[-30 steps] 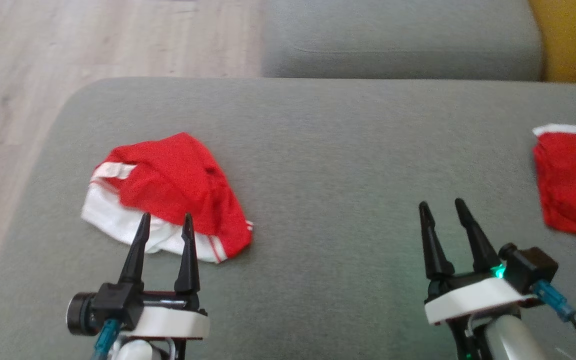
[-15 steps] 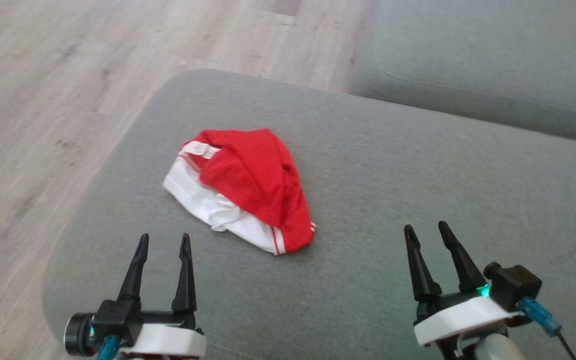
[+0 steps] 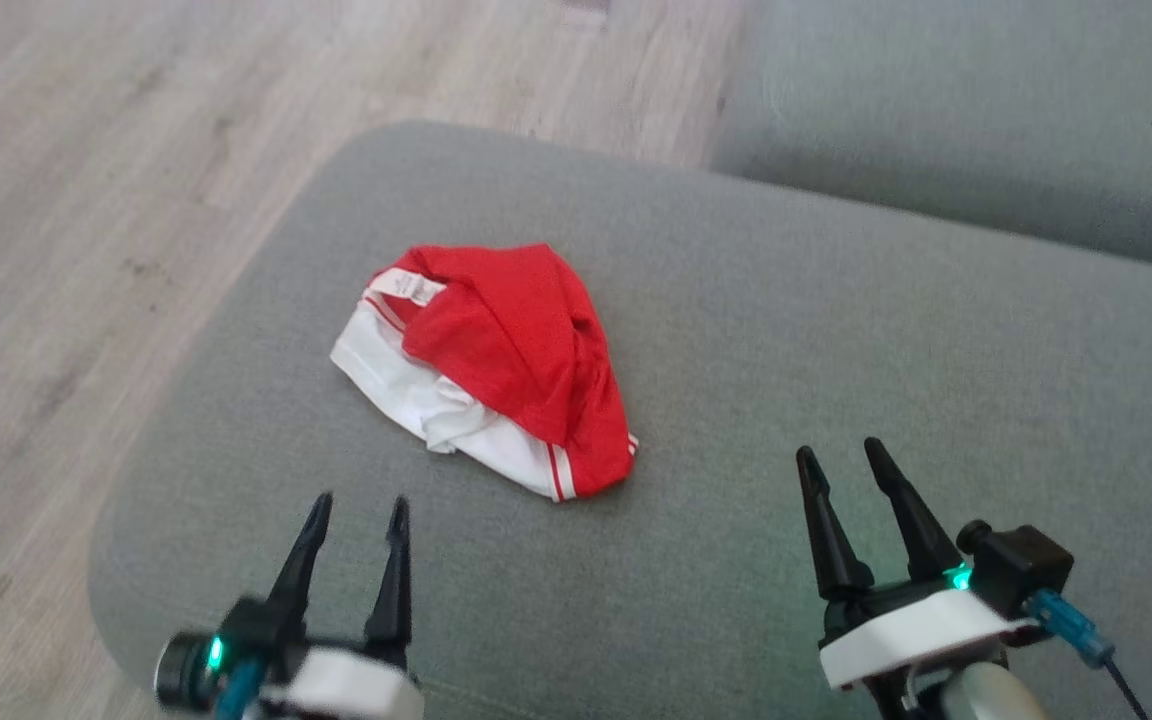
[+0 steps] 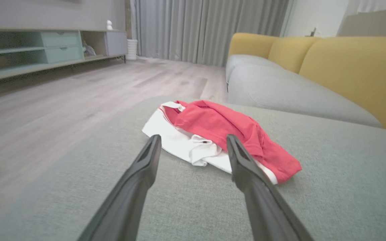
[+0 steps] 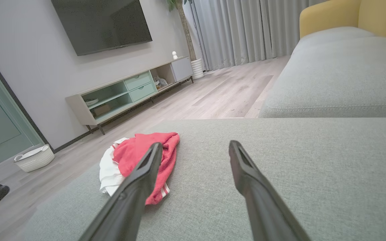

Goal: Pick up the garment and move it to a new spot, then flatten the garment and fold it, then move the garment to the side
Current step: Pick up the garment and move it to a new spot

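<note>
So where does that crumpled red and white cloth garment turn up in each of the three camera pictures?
Head view: the crumpled red and white garment lies left of centre.
Left wrist view: centre, just beyond the dark fingers.
Right wrist view: lower left, partly behind one finger.
Shared landmark: the grey fabric cushion under it, wood floor beyond.

- Ahead of the left pincer, bare grey seat cushion runs up to the crumpled red-and-white garment, lying slightly to its right.
- Ahead and right of the right pincer, the cushion lies open.
- Between the two pincers, open fabric.
</note>
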Controlling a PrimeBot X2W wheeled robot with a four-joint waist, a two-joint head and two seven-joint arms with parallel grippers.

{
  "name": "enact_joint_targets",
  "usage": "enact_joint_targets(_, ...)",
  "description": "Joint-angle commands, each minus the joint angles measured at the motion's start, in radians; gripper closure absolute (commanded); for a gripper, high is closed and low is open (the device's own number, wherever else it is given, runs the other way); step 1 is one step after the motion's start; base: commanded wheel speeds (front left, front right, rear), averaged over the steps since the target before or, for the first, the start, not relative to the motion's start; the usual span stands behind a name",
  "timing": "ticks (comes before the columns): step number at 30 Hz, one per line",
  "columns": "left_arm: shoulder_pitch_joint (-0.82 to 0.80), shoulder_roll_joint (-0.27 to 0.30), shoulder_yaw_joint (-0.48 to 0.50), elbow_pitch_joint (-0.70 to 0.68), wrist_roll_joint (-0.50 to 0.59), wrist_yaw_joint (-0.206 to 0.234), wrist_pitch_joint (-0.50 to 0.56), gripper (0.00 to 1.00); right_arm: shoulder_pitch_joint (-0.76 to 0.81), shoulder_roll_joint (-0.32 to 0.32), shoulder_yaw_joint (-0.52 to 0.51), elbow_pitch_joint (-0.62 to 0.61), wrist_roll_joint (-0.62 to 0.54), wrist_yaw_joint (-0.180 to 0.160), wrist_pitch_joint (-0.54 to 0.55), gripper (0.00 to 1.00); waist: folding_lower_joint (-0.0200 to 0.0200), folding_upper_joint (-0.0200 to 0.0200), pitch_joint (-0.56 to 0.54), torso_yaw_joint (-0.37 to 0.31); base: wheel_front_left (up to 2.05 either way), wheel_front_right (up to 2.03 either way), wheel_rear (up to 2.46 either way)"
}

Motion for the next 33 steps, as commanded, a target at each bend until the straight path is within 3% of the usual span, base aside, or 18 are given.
enact_joint_targets(1,-0.108,0.006,0.021,-0.016,0.003,-0.007,0.004,0.0,-0.049,-0.002,0.014,-0.035,-0.01,-0.001,-0.011,0.0,0.0,0.0,0.034,-0.019,0.0,0.0,0.0)
enact_joint_targets(8,-0.374,0.02,-0.033,0.153,0.004,-0.064,0.129,0.0,-0.091,-0.002,0.0,-0.064,-0.046,-0.001,0.001,0.0,0.0,0.0,0.165,-0.073,0.0,0.0,0.0)
enact_joint_targets(11,-0.524,0.016,-0.036,0.265,-0.055,-0.083,0.216,0.0,-0.108,-0.002,-0.019,-0.078,-0.056,-0.001,0.013,0.0,0.0,0.0,0.237,-0.098,0.0,0.0,0.0)
enact_joint_targets(23,-0.746,0.043,-0.057,0.539,-0.118,-0.096,0.233,0.02,-0.159,-0.002,-0.03,-0.105,-0.051,-0.001,0.014,0.0,0.0,0.0,0.342,-0.16,0.0,0.0,0.0)
enact_joint_targets(24,-0.752,0.044,-0.062,0.554,-0.12,-0.097,0.224,0.66,-0.161,-0.002,-0.03,-0.105,-0.051,-0.001,0.013,0.0,0.0,0.0,0.343,-0.162,0.0,0.0,0.0)
enact_joint_targets(25,-0.758,0.044,-0.067,0.566,-0.124,-0.097,0.211,1.0,-0.162,-0.002,-0.031,-0.104,-0.05,-0.001,0.013,0.0,0.0,0.0,0.344,-0.163,0.0,0.0,0.0)
enact_joint_targets(33,-0.785,0.051,-0.118,0.563,-0.162,-0.098,0.045,1.0,-0.162,-0.002,-0.024,-0.078,-0.043,-0.001,0.006,0.0,0.0,0.0,0.297,-0.168,0.0,0.0,0.0)
